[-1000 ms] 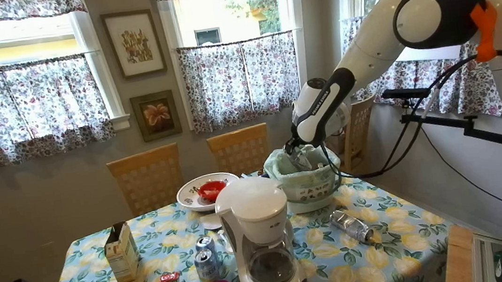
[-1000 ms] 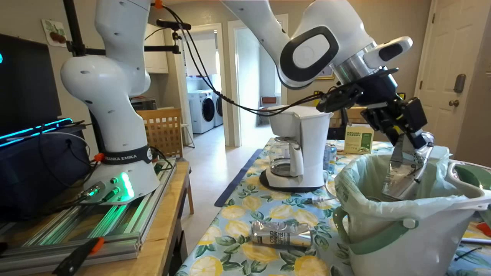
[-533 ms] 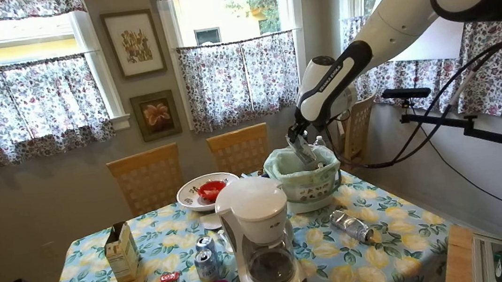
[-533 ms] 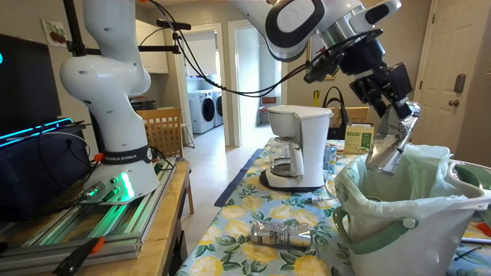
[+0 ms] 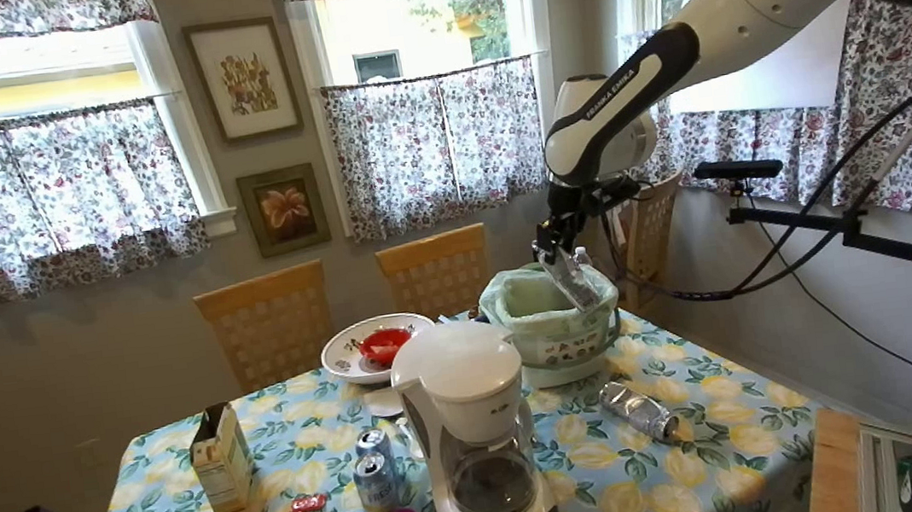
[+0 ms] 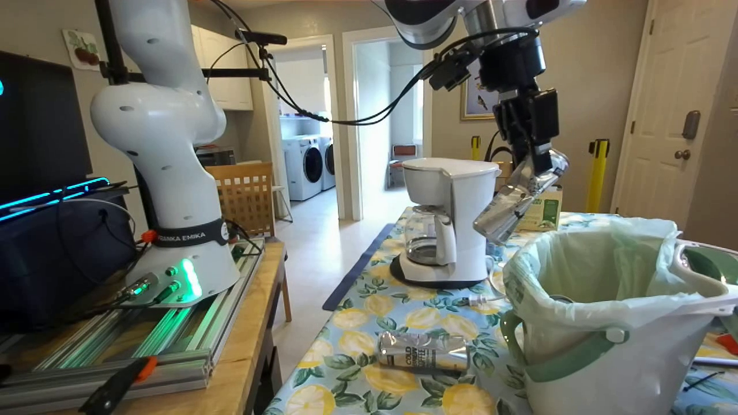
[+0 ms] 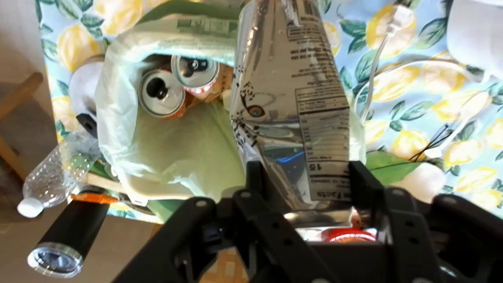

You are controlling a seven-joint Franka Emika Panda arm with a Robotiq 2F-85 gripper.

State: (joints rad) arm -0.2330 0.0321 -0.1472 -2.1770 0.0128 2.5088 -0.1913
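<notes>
Pincer (image 7: 306, 179) clamped on a dented silver can (image 7: 290, 90), held tilted near the lined bucket (image 6: 628, 374). Step in hand: apparently a carry; next move likely calls for firm grip and edge clearance.

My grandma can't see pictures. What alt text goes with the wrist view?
A black gripper holds a dented silver can. Behind it, a bag-lined bin with two opened cans inside sits on a lemon-patterned tablecloth; a clear bottle is at lower left.
</notes>
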